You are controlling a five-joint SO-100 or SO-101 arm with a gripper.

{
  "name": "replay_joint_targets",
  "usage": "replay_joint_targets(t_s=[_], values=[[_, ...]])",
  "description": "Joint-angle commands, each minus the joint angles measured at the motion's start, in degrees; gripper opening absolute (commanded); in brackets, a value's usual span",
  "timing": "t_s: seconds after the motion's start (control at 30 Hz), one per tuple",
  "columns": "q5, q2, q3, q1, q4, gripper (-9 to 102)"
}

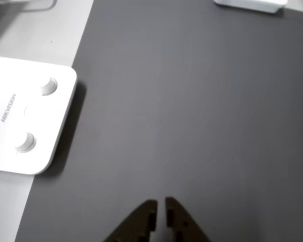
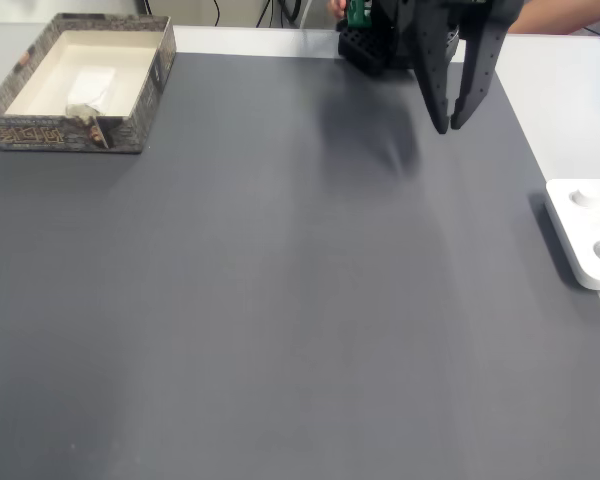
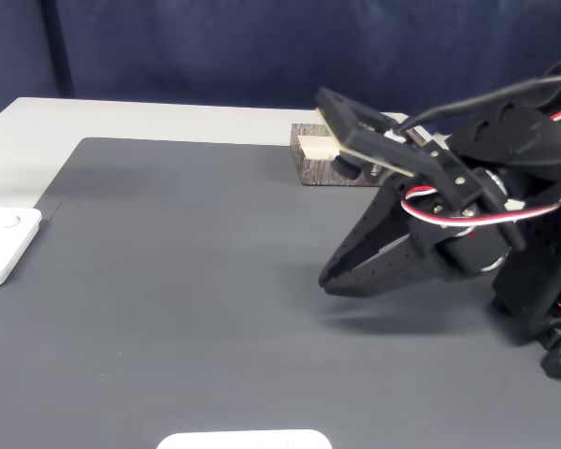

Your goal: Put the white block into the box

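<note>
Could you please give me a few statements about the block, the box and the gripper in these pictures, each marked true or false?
1. The white block lies inside the box. True.
2. The gripper holds the block. False: nothing shows between its fingers, which stand nearly closed in the other view.
3. In a fixed view the white device sits at the mat's right edge. True.
4. The box stands in the middle of the grey mat. False: it sits at the mat's far left corner in that fixed view.
</note>
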Motion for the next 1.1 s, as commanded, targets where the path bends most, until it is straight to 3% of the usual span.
replay_joint_targets(t_s=[0.0,0.27,0.87,1.07], values=[[-0.5,3.2,0.5,1.1,-1.8,-2],[-1.0,6.5,4.3,3.2,-2.8,-2],[-8.3,9.8,4.3,5.3,12.2,-2],[-3.4,9.8,4.3,6.2,14.5,-2]])
